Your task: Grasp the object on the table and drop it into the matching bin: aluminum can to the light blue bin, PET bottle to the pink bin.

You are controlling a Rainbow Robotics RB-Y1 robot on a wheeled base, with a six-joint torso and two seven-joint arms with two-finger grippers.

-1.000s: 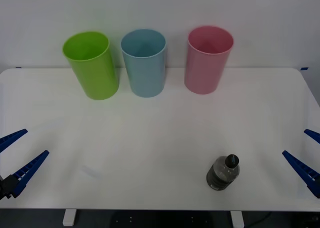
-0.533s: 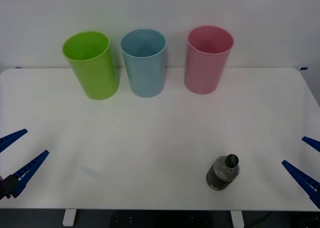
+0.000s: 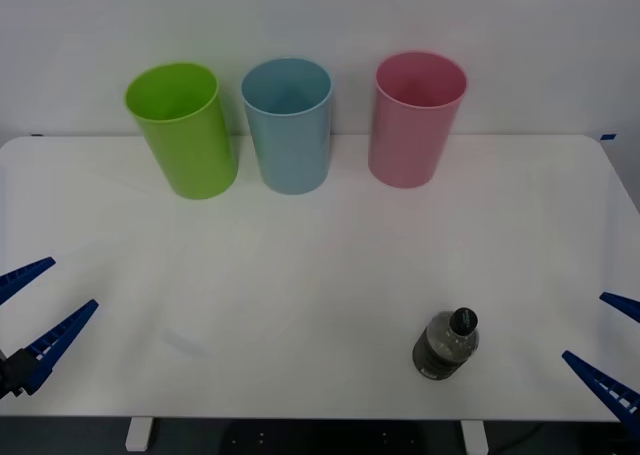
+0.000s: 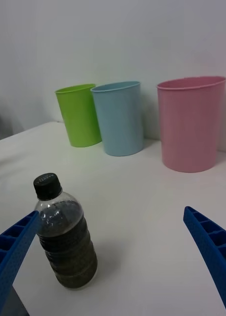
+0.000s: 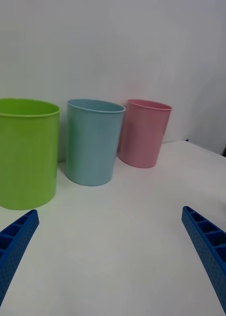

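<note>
The PET bottle [image 3: 447, 344] stands upright on the smooth white table [image 3: 320, 265], near its front edge: clear ribbed plastic, dark grey contents, black ridged screw cap. In the right wrist view the bottle [image 4: 63, 237] sits just beside one of the right gripper's [image 3: 612, 350] blue ribbed fingers [image 4: 11, 249], inside the gap, untouched; the other finger lies well apart from it. These fingers are spread wide and hold nothing. The left gripper [image 3: 35, 310] hangs over the table's front left corner, fingers [image 5: 11, 247] likewise spread and empty, far from the bottle. Three tall, slightly tapered plastic bins with round rims line the far edge: lime green bin [image 3: 182, 130], light blue bin [image 3: 289, 125], pink bin [image 3: 414, 119], all upright. Against the frame one second earlier, the right gripper has dropped lower toward the front edge; bottle, bins and left gripper are unchanged.
</note>
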